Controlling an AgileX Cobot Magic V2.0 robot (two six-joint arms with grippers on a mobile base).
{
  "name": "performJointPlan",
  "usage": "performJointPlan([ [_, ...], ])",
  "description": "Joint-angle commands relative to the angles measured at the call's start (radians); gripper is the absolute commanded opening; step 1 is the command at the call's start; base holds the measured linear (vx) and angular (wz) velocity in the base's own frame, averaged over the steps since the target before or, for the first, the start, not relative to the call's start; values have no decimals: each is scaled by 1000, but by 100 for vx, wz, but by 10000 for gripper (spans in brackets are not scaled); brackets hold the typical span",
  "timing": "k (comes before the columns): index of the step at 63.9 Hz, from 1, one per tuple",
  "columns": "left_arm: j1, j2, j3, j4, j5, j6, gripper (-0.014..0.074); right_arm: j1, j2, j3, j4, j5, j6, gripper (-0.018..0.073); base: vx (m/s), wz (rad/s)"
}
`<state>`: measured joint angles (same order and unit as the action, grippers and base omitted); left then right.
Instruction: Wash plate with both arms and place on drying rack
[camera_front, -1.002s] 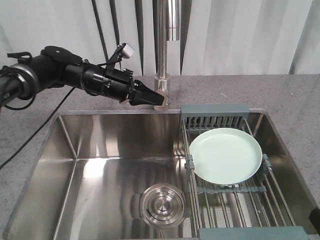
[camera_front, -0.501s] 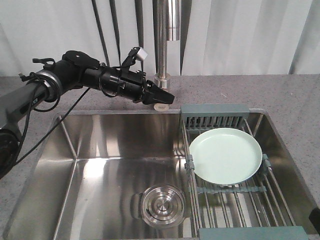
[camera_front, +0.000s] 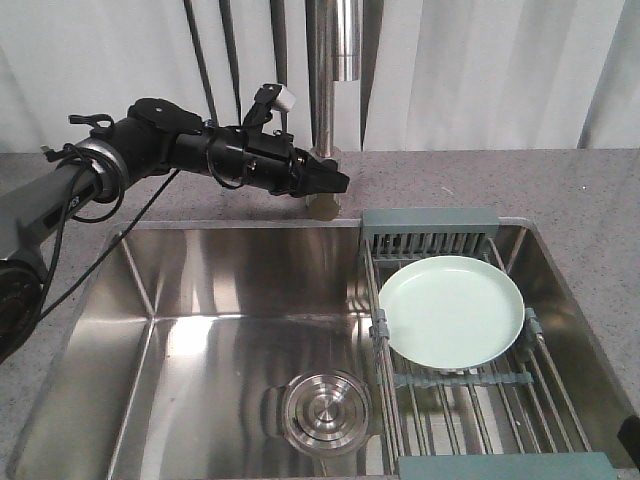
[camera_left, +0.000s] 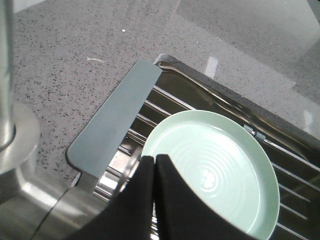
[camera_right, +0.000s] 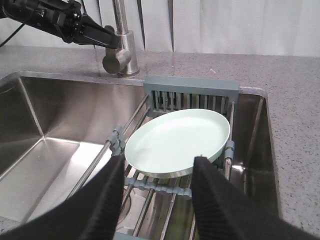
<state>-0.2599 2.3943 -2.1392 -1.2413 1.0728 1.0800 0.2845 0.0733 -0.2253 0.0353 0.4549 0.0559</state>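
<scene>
Left gripper (camera_front: 338, 182): its two black pointed fingers (camera_left: 142, 185) were pressed together, tip to tip, with nothing between them. It hung in the air by the tap's base, above the counter's back edge.

Left arm (camera_front: 150, 145): it reached in from the left side, and its far end ran off the picture. A small light grey part (camera_front: 285, 98) sat on top of it (what it was could not be made out).

Right gripper (camera_right: 157, 170): its two black fingers (camera_right: 112, 187) were spread wide apart and held nothing. Only the fingers showed in the right wrist view, and in the front view only a bit of this gripper could be seen, at the lower right edge.

Tap (camera_front: 330, 90): the steel pipe stood behind the sink, and its top was cut off.

Plate (camera_front: 451, 311): the pale green plate lay on the drying rack, tilted a little, on the right side of the sink. The left gripper's fingers hid part of its near rim in the left wrist view.

Drying rack (camera_front: 520, 400): its steel rods ran across the right part of the sink, with a grey-blue slotted holder (camera_front: 428, 232) at the back. The plate covered many rods.

Sink (camera_front: 200, 300): steel and shiny, with a round drain (camera_front: 324, 409) in the bottom. Its lower edge was cut off.

Counter (camera_front: 570, 190): grey and speckled, all around the sink.
</scene>
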Motion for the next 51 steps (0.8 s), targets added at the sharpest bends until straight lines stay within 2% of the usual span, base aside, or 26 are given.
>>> performJointPlan([
  [1, 5, -64, -33, -72, -109, -13, -6, -3, 11, -25, 0, -74, -12, 312, 0, 0],
  [12, 5, -65, -33, -58, -41, -50, -6, -3, 11, -25, 0, -74, -12, 312, 0, 0],
  [18, 5, -79, -32, 18, -8, -116, -6, -3, 11, -25, 0, -74, -12, 312, 0, 0],
  [32, 5, -172, -32, 359, 62, -295, -6, -3, 11, -25, 0, -74, -12, 312, 0, 0],
  [40, 5, -238, -32, 518, 74, -390, -6, -3, 11, -25, 0, -74, -12, 312, 0, 0],
  [44, 5, -262, -32, 594, 57, -457, -6, -3, 11, -25, 0, -74, -12, 312, 0, 0],
  [51, 5, -310, -32, 766, 29, -623, -6, -3, 11, -25, 0, -74, -20, 312, 0, 0],
])
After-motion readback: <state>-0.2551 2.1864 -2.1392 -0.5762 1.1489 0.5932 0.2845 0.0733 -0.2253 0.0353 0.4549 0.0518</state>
